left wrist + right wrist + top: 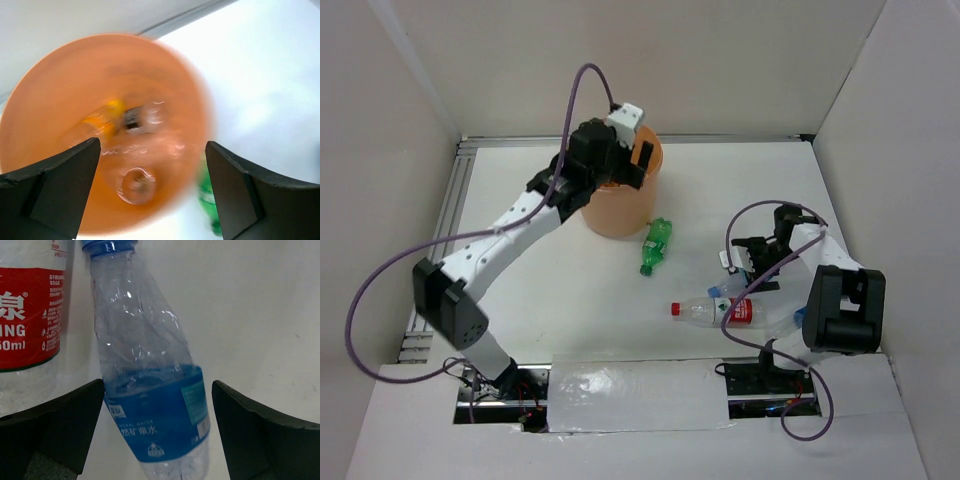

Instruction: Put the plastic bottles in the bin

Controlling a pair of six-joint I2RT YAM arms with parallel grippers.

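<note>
A round orange bin [616, 215] with a thick rim stands on the white table [560, 300] near its far edge. The left gripper [152, 146] hangs over it, jaws wide and empty. Inside, blur leaves only clear plastic and a yellow patch, so the bottles there cannot be counted. Four bottles lie on the table: a green bottle [656, 245] just beside the bin, and toward the right edge a red-label bottle, a blue-label bottle and a clear one by the right arm. The blue-label bottle lies between the wide jaws of the right gripper [157, 385].

Glossy clear plastic bottle [150, 365], matt table [260, 315]
</note>
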